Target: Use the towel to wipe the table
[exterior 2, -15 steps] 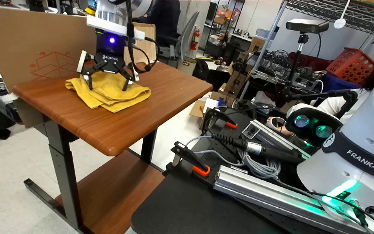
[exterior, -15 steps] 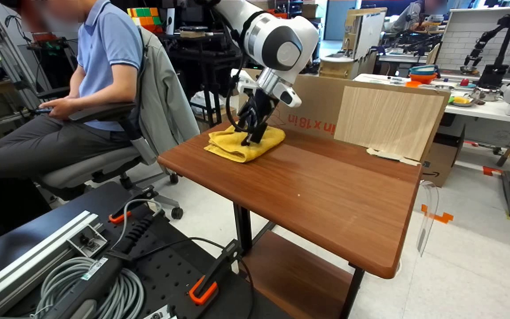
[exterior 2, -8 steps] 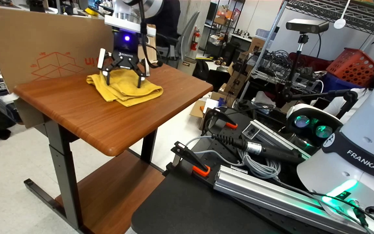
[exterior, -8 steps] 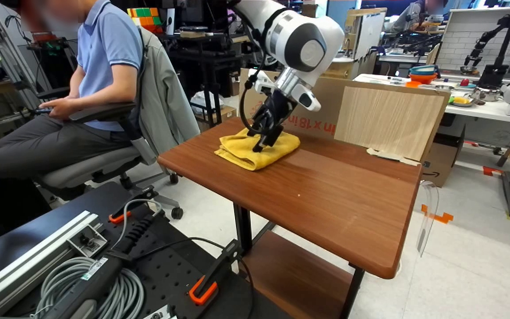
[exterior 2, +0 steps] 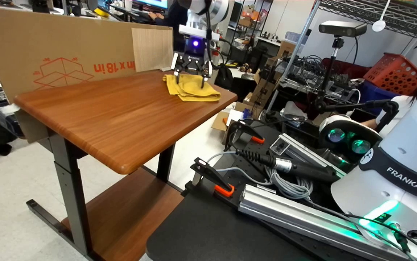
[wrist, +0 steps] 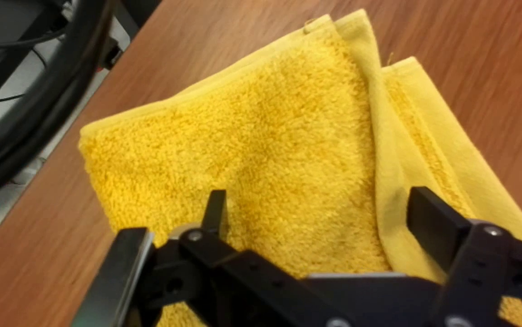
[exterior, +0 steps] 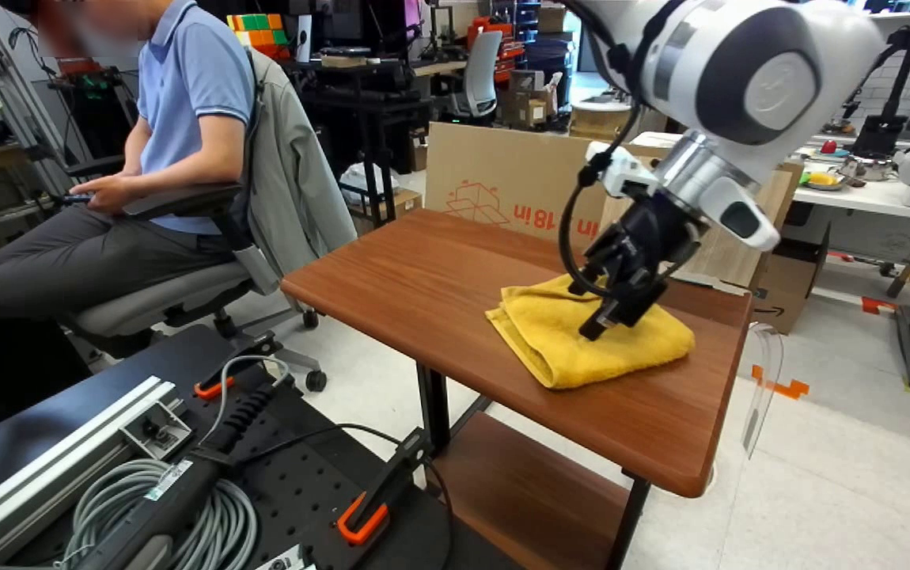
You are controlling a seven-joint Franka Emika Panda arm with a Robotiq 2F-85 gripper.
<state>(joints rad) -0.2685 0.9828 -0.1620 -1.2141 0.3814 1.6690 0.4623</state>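
Wrist view: one towel (wrist: 288,150) (folded)

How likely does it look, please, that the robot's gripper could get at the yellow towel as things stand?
Very likely yes: the gripper stands open over the yellow towel, nothing shows in the way, and in both exterior views its fingers appear to reach down to it.

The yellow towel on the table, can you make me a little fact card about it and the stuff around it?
Towel: yellow, folded, fuzzy on top
Place: on the brown table, nearer one end
Gripper: open, tips apart, seemingly touching the towel
Along the table's edge: upright cardboard with red printing
Nearby: seated person wearing blue
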